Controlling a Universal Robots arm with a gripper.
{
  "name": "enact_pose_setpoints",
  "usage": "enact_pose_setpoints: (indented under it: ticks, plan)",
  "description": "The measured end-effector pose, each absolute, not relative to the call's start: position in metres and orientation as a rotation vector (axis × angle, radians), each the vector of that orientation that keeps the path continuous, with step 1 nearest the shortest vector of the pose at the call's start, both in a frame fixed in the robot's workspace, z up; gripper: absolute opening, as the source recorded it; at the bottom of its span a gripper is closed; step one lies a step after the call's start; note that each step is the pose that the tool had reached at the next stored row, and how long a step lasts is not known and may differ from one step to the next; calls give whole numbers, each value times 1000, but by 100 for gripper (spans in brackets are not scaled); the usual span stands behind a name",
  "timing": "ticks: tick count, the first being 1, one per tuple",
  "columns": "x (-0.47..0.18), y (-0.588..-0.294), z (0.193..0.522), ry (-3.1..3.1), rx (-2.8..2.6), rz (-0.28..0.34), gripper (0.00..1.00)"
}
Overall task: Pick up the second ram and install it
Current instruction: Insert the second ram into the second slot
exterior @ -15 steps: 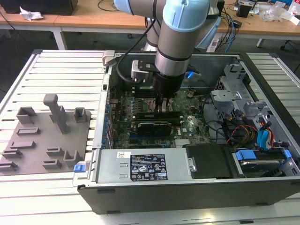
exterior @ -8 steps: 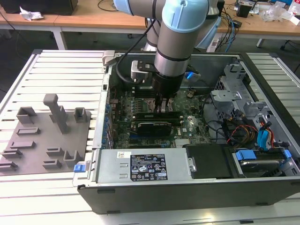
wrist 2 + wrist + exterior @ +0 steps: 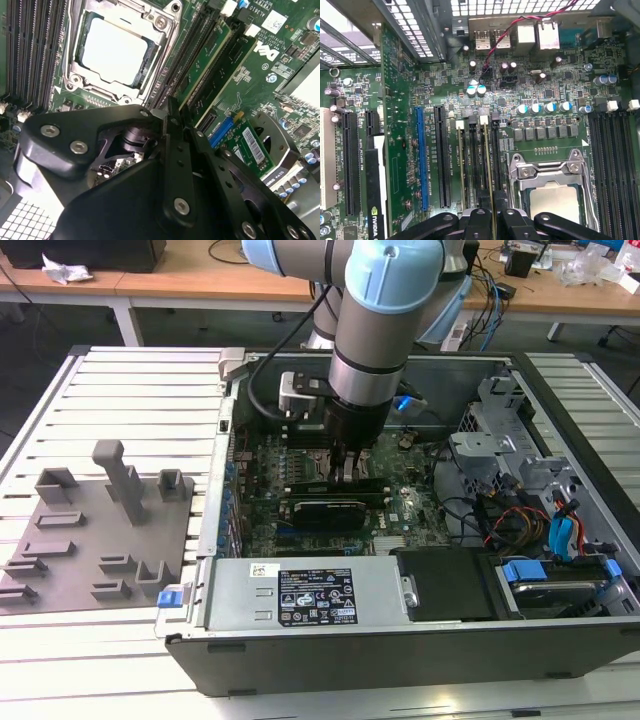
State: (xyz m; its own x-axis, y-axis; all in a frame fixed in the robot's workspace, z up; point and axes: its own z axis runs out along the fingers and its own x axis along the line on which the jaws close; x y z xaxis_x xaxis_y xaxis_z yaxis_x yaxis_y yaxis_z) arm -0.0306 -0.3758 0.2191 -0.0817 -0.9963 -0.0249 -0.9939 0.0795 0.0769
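While the open computer case is laid flat on the bench so its motherboard faces upward, the gripper is lowered beside the processor, pinching the second ram edge-on in its slot.

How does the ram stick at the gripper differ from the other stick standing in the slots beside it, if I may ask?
In the first wrist view, the second ram runs in between the fingers of the gripper, while the other stick stands free beside them. The second ram sits nearer the processor; the other stick sits farther from it. Both are thin, seen edge-on, and stand parallel in the black memory slots.
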Motion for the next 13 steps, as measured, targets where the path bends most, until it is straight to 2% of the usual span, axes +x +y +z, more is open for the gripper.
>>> enact_pose_setpoints:
  ticks: [13]
  plan:
    - [-31, -377, 218, -2266, 2122, -114, 14]
